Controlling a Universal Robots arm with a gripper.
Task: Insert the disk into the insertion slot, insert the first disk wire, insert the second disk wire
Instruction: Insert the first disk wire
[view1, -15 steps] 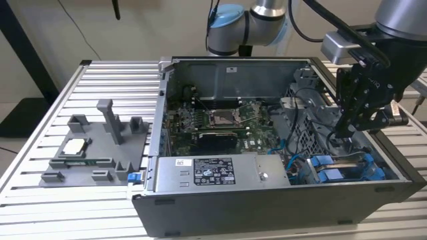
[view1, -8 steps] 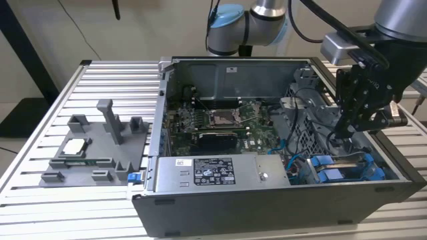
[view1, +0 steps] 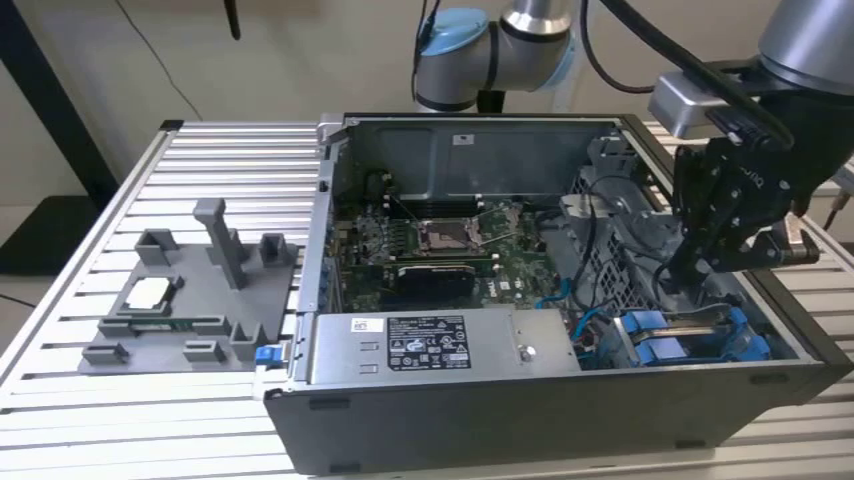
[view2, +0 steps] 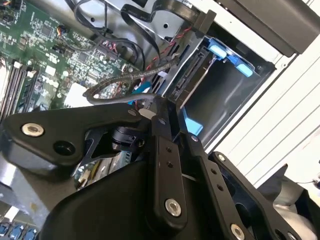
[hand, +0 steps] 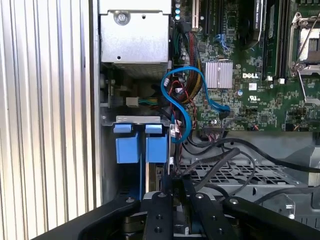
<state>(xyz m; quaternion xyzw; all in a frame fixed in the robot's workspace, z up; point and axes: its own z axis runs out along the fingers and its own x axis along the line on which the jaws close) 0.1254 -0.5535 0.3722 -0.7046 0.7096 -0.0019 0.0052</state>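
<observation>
So the arm's gripper (view1: 683, 278) is reaching down into the open computer case (view1: 534, 420), over at the exterior view's right, just beside the drive bay. The disk (view1: 651, 340) is already sitting in the insertion slot (hand: 230, 172), standing on edge with its blue frame tabs poking up at the case's front corner. In both wrist views the gripper's fingers (hand: 160, 220) look pressed together, and as far as one can tell they're pinching the end of the braided black wire (hand: 215, 161), which runs over the perforated metal straight into the tips. That pinch sits right next to the disk's back edge. A blue data cable (hand: 182, 107) loops loose between the motherboard (view1: 441, 235) and the bay. The power supply (view1: 441, 345) is just beside the slot, toward the exterior view's left. A grey parts fixture (view1: 200, 290) sits on the slotted aluminium table (view1: 80, 420), well apart from the gripper
</observation>
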